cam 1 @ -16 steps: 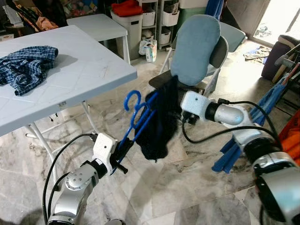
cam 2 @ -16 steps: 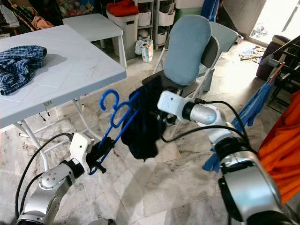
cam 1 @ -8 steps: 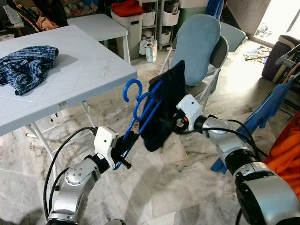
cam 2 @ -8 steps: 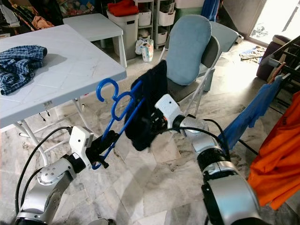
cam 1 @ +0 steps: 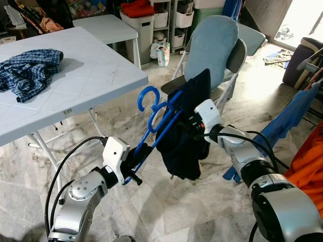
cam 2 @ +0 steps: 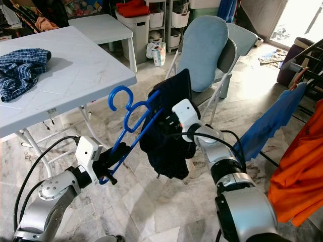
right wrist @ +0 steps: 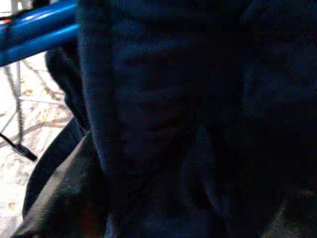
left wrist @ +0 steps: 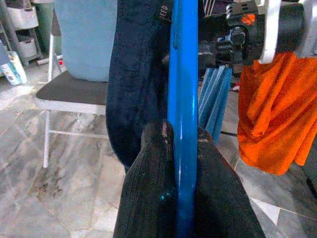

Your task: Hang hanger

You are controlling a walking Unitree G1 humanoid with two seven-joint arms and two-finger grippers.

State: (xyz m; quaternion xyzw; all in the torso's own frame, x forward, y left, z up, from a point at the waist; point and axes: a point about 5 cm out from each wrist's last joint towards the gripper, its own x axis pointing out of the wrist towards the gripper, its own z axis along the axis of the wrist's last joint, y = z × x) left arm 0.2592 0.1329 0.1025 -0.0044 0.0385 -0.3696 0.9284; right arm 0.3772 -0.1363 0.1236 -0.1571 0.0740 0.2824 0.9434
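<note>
Hanger (cam 1: 159, 118): blue plastic, a single one (one hook, with a closed loop below it). Held in mid-air over the floor, between the desk (cam 1: 75, 75) and the chair (cam 1: 214, 48).
Hanger axis: long axis runs diagonally, low end at our left gripper, hook at the middle of its length, pointing up and toward the table.
Left gripper (cam 1: 135, 160): closed on the hanger's lower end; in the left wrist view both fingers (left wrist: 148, 198) press the blue bar from either side. Firm pinch, as far as we can judge.
Garment (cam 1: 184, 131): dark navy cloth, draped over the hanger's upper part, hanging down below it, free of the floor.
Right gripper (cam 2: 164, 126): at the cloth, just beside the hanger's upper arm, buried in the folds. Right wrist view is dark fabric w/ a strip of blue bar at one corner. Can't tell whether the fingers are spread or pinched on cloth.
Key relation: hanger extends up and away from left gripper toward right gripper; right arm is nearer the garment, left arm carries the hanger.
Drying rack (cam 1: 310, 60): to the robot's right, w/ blue cloth (cam 1: 287, 118) and orange cloth (cam 1: 308, 161) on it. Well apart from the hook.
Step judged: garment being settled on hanger; hanging on rack not yet done.
Next move calls for: hook turned toward the rack rail, on the right.
</note>
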